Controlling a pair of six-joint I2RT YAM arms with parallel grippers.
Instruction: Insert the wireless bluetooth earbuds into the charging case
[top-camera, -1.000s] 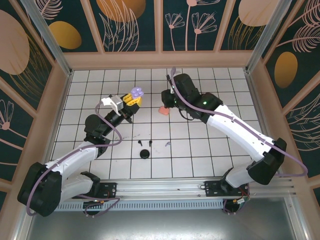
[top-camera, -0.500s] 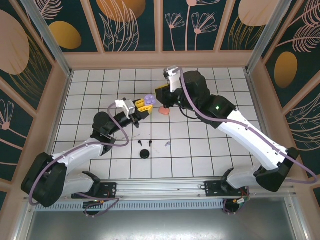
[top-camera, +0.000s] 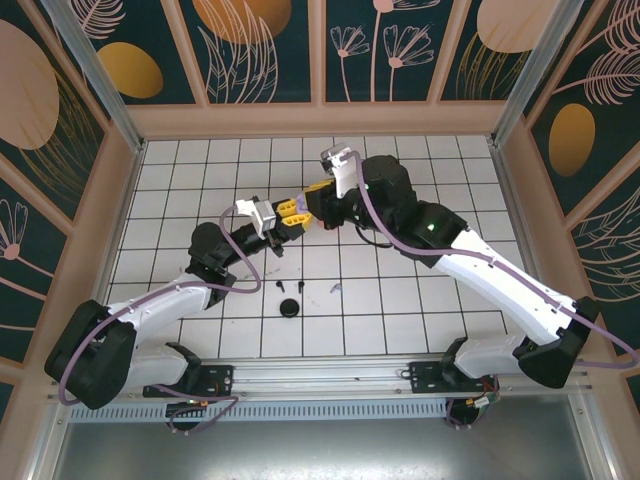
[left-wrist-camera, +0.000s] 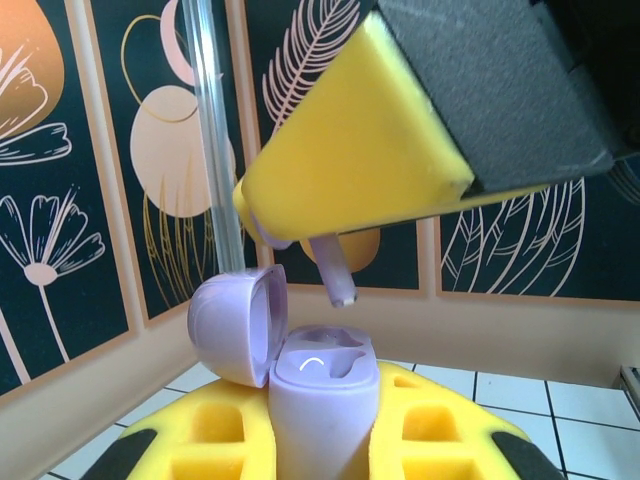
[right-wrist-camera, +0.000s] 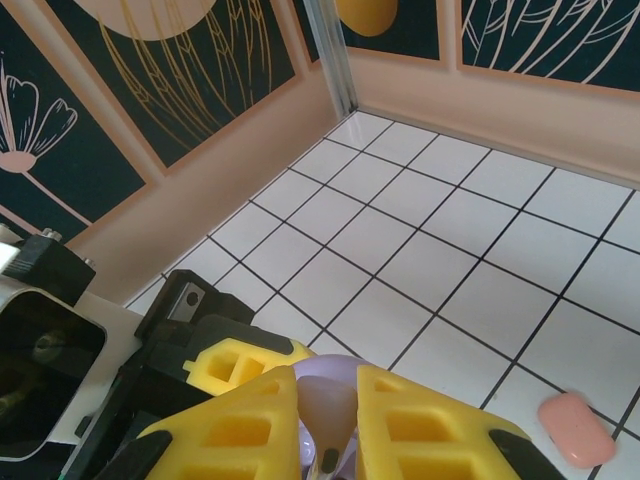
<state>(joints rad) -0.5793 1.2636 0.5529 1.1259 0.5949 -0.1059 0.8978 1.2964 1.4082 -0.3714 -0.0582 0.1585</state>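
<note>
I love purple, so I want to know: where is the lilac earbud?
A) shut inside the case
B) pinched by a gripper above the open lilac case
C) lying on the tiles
B: the lilac earbud hangs stem-down from the right gripper, just above the open lilac charging case.

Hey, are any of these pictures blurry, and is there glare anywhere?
Top view: sharp and evenly lit. Left wrist view: a small white glint on the lilac case; the earbud above it reads clearly. Right wrist view: tiles crisp, its own yellow fingers slightly soft.
</note>
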